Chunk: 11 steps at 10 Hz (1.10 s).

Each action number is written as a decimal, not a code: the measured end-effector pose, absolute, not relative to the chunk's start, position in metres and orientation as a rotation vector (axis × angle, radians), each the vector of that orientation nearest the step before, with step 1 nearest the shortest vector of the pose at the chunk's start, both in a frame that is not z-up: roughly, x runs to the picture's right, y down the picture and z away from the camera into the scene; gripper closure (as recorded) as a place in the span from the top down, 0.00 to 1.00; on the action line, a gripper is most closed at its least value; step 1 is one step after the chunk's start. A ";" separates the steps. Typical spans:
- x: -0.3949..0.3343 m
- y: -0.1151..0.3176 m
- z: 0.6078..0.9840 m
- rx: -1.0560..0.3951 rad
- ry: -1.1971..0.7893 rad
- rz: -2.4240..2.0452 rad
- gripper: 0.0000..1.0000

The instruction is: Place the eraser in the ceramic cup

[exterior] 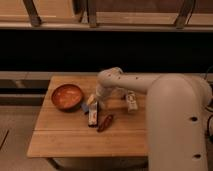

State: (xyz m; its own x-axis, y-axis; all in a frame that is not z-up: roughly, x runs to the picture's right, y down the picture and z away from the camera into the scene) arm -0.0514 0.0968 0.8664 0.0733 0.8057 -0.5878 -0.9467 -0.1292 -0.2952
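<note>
A: Eraser (93,117), where is it?
B: It lies flat on the worktop (60,135), just beside a brown object (105,122) and near the orange bowl (66,96).
A: And the end effector (95,104)?
B: It hangs low over the far end of the eraser, opened wide, with nothing in its grip. A whitish bar (131,101) lies on the arm's other side.

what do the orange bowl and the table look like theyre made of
Round orange-brown bowl: probably glazed ceramic or plastic, going by its smooth, even surface. Pale rectangular table: wood, matte, with visible plank seams. The arm's end effector hangs close beside the bowl, over the table.
</note>
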 end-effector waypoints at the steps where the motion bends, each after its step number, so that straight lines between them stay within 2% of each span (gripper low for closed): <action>1: -0.052 0.095 0.859 -0.749 0.229 1.523 0.65; 5: -0.062 0.102 0.854 -0.766 0.223 1.502 0.65; 11: -0.083 0.100 0.884 -0.824 0.193 1.429 0.65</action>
